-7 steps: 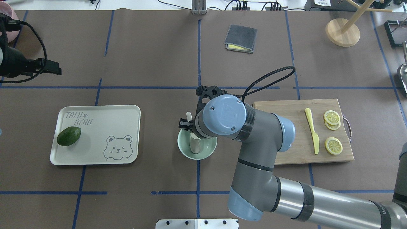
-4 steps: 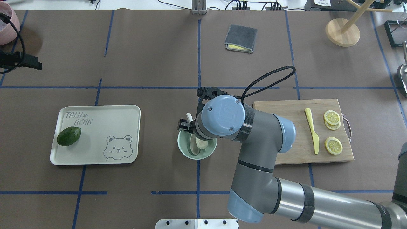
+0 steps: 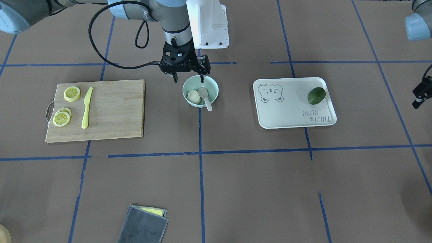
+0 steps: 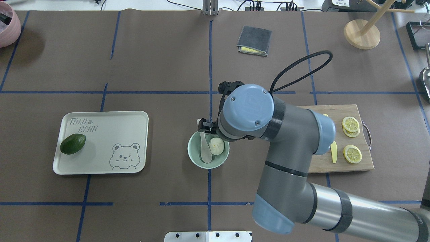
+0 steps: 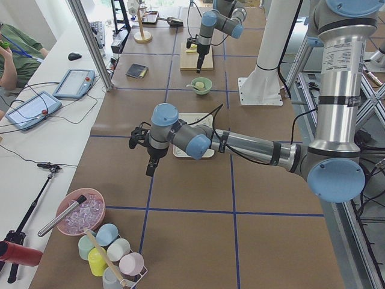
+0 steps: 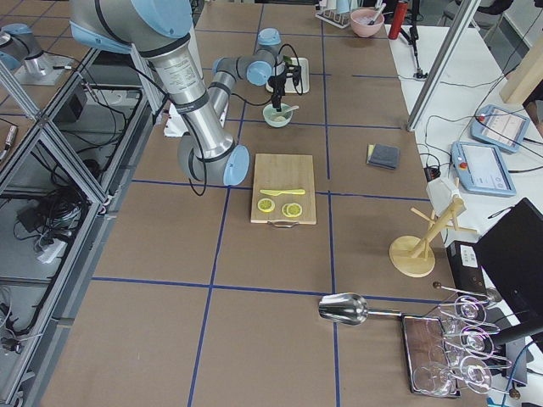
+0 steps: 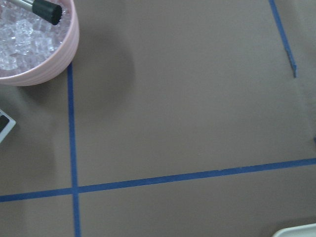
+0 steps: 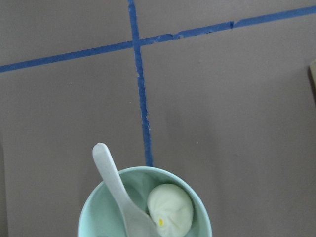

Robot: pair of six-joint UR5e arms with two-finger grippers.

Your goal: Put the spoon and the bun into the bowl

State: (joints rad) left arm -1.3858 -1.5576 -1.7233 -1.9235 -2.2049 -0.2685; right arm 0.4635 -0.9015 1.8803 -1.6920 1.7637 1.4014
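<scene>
The pale mint-green bowl (image 4: 193,148) stands at the table's middle and also shows in the front view (image 3: 214,90). The white pleated bun (image 4: 216,146) and the off-white spoon (image 4: 205,152) lie inside it. The spoon's handle leans over the far rim. The right wrist view shows the bun (image 8: 170,210) and spoon (image 8: 114,183) in the bowl (image 8: 88,213) from above. My right gripper (image 3: 188,80) hangs open and empty just above the bowl. My left gripper (image 3: 418,96) is far off at the table's left end, above bare mat. It is open.
A white bear-print tray (image 4: 100,158) with an avocado (image 4: 73,144) lies left of the bowl. A wooden cutting board (image 4: 336,164) with a yellow knife (image 4: 333,151) and lemon slices (image 4: 352,154) lies right. A grey cloth (image 4: 254,40) lies at the back. A pink bowl of ice (image 7: 49,54) stands far left.
My right arm has drawn back to the right and up, uncovering the bun lying in the bowl beside the spoon. My left arm has withdrawn out of the overhead view.
</scene>
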